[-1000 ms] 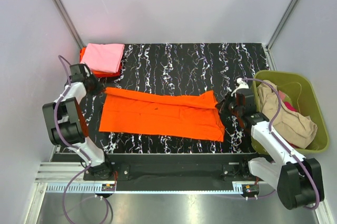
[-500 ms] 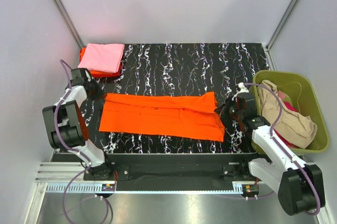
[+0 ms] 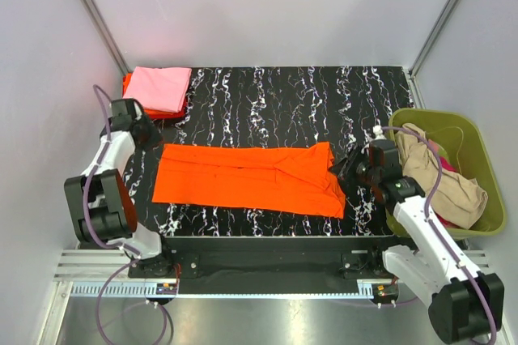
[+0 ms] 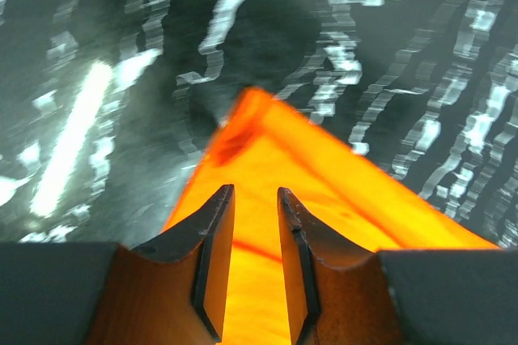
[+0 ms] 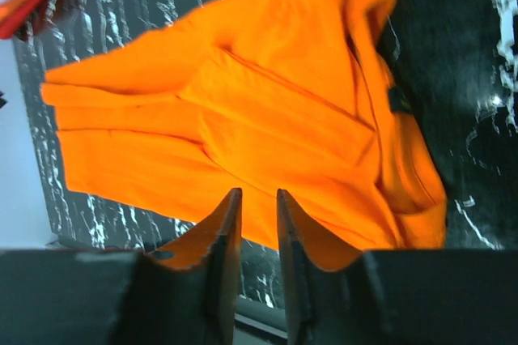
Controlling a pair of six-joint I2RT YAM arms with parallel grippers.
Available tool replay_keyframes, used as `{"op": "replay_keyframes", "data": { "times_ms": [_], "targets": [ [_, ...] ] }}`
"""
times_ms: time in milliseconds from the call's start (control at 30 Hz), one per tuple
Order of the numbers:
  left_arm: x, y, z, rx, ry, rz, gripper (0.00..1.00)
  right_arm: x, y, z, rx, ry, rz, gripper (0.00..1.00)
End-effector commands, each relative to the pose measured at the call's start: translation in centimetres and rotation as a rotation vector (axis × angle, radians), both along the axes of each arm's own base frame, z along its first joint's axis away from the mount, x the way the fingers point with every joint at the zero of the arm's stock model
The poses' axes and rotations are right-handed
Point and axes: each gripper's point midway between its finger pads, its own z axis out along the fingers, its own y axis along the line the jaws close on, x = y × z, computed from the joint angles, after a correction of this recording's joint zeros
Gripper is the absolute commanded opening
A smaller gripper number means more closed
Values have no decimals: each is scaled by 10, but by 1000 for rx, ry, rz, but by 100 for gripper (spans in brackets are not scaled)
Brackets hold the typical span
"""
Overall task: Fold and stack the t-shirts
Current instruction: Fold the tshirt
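The black marbled counter [image 3: 324, 94] is seen with a bright orange t-shirt [image 3: 243, 176] spread flat as a long band across its near half. An olive-green basket [image 3: 443, 116] is placed at 3 o'clock off the counter's edge, and a beige t-shirt [image 3: 445, 187] is heaped in it. At 10 o'clock a folded pink t-shirt [image 3: 158, 88] is laid on a red-orange t-shirt [image 3: 128, 84].

The right gripper [image 5: 258, 193] is held over the orange t-shirt's 3 o'clock end, its fingers narrowly parted and nothing pinched. The left gripper [image 4: 255, 193] is held likewise above the 9 o'clock corner, which is seen at 12 o'clock just past the fingertips.
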Motion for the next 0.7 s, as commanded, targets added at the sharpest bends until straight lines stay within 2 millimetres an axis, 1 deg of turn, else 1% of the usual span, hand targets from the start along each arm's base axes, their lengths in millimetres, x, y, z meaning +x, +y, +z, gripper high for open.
{"op": "replay_keyframes", "data": {
  "times_ms": [0,33,67,100,133,167,200,233,267,300,333,367,400,433,467,500,533,567,600,633,667],
  "targets": [
    [26,-31,13,-73,-70,-130,33,24,7,22,4,-53,-1,28],
    [34,-41,17,-99,-80,-168,30,30,11,25,3,-60,6,26],
    [37,-51,15,-131,-77,-208,28,37,16,16,-5,-26,12,23],
    [40,-56,5,-147,-51,-225,27,43,29,17,-11,-47,40,22],
    [45,-66,6,-153,-52,-256,27,53,38,25,-15,-61,53,21],
    [47,-71,3,-162,-42,-270,27,58,47,24,-29,-59,72,21],
    [46,-74,-7,-170,-11,-277,27,65,59,7,-58,-12,98,20],
    [48,-81,-10,-171,-3,-292,27,76,79,21,-60,-45,134,20],
    [50,-83,-13,-167,7,-294,27,82,90,18,-71,-40,161,20],
    [49,-86,-22,-171,33,-298,27,90,101,-2,-88,14,181,18],
    [49,-89,-25,-171,44,-305,27,105,114,11,-73,-15,197,18],
    [50,-92,-28,-172,54,-313,27,109,126,8,-76,-14,221,17],
    [49,-94,-34,-178,74,-314,27,117,135,-10,-91,17,236,16],
    [48,-94,-37,-175,81,-313,27,129,147,0,-76,-11,254,16],
    [48,-93,-40,-169,88,-311,27,133,155,-3,-80,-14,279,15],
    [49,-93,-45,-169,97,-311,27,138,162,-20,-91,15,292,15],
    [50,-94,-45,-168,96,-317,27,146,171,-13,-81,-6,305,15],
    [50,-96,-47,-170,100,-328,27,147,177,-29,-91,21,323,15],
    [49,-97,-48,-171,103,-336,27,149,181,-31,-88,24,330,14],
    [48,-100,-50,-172,110,-347,27,151,188,-30,-77,21,347,13],
    [46,-102,-50,-171,119,-347,27,149,193,-40,-81,36,361,13]
  ]
}}
